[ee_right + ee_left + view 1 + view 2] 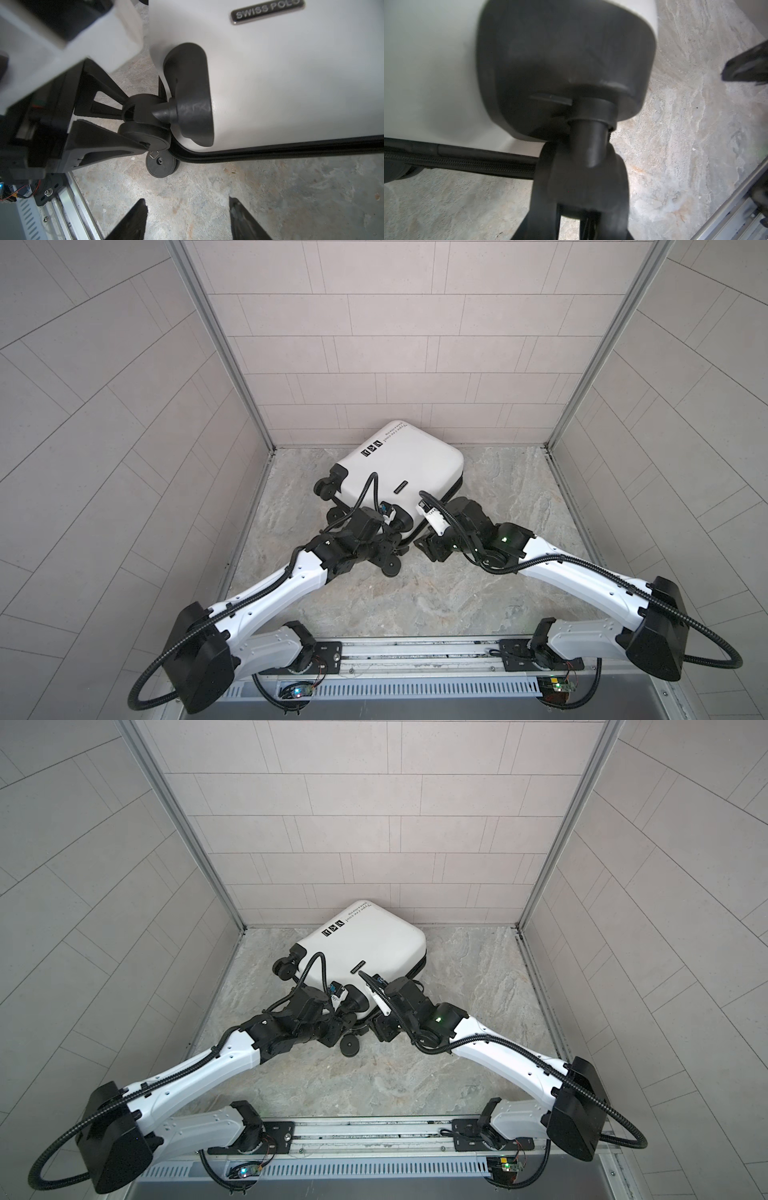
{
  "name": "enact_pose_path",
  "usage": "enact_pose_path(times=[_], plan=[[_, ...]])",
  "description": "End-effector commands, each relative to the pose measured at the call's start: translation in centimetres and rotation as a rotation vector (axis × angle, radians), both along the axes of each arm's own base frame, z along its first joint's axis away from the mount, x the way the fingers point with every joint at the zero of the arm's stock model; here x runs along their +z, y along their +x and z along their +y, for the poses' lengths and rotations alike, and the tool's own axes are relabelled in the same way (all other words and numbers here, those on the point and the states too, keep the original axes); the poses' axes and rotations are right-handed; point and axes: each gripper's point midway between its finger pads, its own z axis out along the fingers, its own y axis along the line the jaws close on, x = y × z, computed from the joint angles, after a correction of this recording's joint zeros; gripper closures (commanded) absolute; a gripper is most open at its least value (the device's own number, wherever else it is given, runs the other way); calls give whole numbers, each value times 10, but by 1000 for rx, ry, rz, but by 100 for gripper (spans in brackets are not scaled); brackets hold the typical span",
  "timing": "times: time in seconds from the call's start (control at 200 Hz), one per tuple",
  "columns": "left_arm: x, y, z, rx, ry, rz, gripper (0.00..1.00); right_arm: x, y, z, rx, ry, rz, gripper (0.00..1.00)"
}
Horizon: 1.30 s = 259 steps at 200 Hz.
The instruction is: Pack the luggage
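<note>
Luggage [399,464] lying closed, shell up, at back-centre of desk [519,481], skewed, near corner pointed toward both arms. L hand [139,124] seen clamped on caster wheel [581,182] at that corner. R hand [187,218] held w/ fingers apart over bare desk, just beside same corner, clear of shell.

White-shelled arms [266,597] with black joints [199,655], ribbed black cables [540,563], green lights [504,538].
</note>
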Motion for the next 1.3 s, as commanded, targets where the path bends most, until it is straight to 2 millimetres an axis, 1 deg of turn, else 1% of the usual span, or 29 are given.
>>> enact_pose_path(times=[0.0, 0.085, 0.115, 0.185, 0.315, 0.42, 0.495, 0.535, 0.605, 0.711, 0.746, 0.796, 0.901, 0.996, 1.141, 1.291], plan=[[10, 11, -18, -4, -71, -8, 54, 7, 4, -7, -103, 57, 7, 37], [7, 14, -19, 1, -62, -5, 40, 0, 6, -15, -162, 57, 26, 38], [6, 15, -19, 7, -57, -6, 37, -3, 5, -17, -177, 55, 30, 38], [3, 17, -19, 14, -48, -3, 35, -5, 6, -24, -213, 54, 31, 38], [0, 20, -18, 30, -37, 3, 32, -3, 6, -35, -253, 65, 16, 37], [1, 23, -22, 40, -57, 1, 33, 0, 6, -37, -258, 76, 10, 37], [3, 25, -27, 36, -89, 0, 34, 0, 5, -35, -253, 86, 20, 37], [5, 26, -31, 32, -105, -2, 37, -2, 4, -32, -249, 95, 33, 37], [8, 27, -34, 30, -122, -2, 43, -6, 5, -29, -256, 107, 62, 38], [12, 29, -37, 29, -137, -6, 52, -14, 5, -23, -277, 136, 110, 43], [14, 29, -38, 26, -142, -7, 59, -17, 5, -21, -286, 153, 126, 45], [16, 29, -39, 23, -146, -8, 71, -21, 6, -18, -304, 184, 152, 46], [24, 30, -42, 17, -162, -14, 100, -28, 7, -10, -339, 267, 210, 47], [36, 32, -46, 11, -181, -26, 100, -32, 8, -2, -369, 352, 265, 45], [59, 34, -50, 4, -218, -61, 100, -41, 11, 2, -433, 431, 333, 45], [78, 36, -58, -14, -246, -92, 100, -39, 16, 7, -461, 569, 354, 45]])
